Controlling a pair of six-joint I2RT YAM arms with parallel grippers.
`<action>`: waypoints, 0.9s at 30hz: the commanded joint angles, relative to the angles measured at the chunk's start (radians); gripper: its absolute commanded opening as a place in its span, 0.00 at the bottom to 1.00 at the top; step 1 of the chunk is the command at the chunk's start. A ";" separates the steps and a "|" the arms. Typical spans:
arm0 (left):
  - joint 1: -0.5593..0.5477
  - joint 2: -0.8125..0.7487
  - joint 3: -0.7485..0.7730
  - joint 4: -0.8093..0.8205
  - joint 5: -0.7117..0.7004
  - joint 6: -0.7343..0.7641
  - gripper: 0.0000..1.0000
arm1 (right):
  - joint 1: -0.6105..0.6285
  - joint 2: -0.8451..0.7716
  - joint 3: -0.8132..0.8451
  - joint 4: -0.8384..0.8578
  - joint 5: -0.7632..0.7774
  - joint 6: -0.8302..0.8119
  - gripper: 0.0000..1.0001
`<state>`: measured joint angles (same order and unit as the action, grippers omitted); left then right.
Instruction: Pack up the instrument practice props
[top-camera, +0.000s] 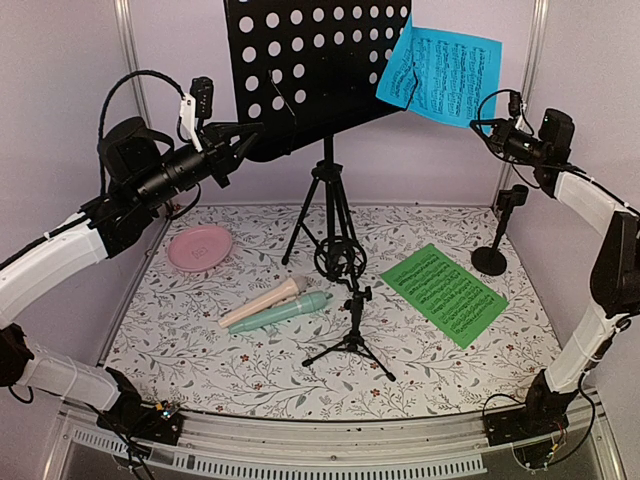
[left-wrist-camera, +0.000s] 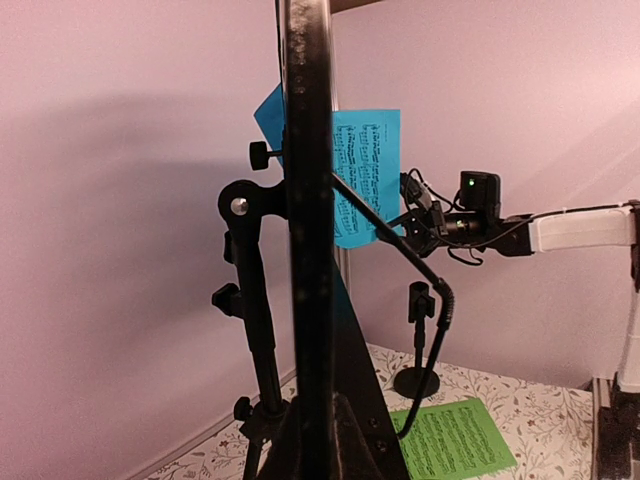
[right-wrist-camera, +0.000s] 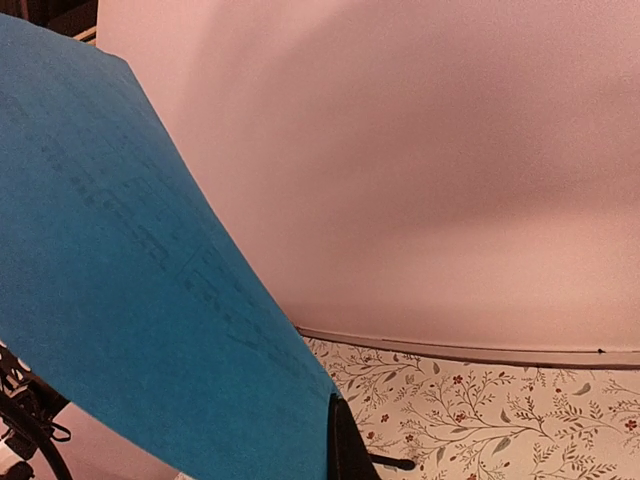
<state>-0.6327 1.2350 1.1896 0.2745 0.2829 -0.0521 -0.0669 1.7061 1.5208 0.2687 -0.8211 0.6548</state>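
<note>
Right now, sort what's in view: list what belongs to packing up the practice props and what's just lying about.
Belongs to the job:
rack
blue sheet
green sheet
beige mic
mint mic
small tripod
round-base stand

Just lying about:
pink plate

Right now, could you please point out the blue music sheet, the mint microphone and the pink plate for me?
blue music sheet (top-camera: 441, 72), top external view, middle of the printed page.
mint microphone (top-camera: 283, 313), top external view, middle of its body.
pink plate (top-camera: 200, 247), top external view, its bare centre.
</note>
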 joint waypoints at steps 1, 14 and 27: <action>-0.001 -0.023 0.027 0.039 0.001 0.043 0.00 | -0.005 -0.086 -0.040 -0.023 0.070 0.001 0.00; -0.001 -0.029 0.027 0.041 0.008 0.039 0.00 | -0.007 -0.221 -0.163 -0.094 0.221 -0.050 0.00; -0.001 -0.029 0.025 0.041 0.004 0.039 0.00 | -0.013 -0.295 -0.255 -0.138 0.296 -0.061 0.00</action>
<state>-0.6327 1.2350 1.1896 0.2745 0.2832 -0.0525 -0.0681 1.4704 1.3006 0.1513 -0.5735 0.6079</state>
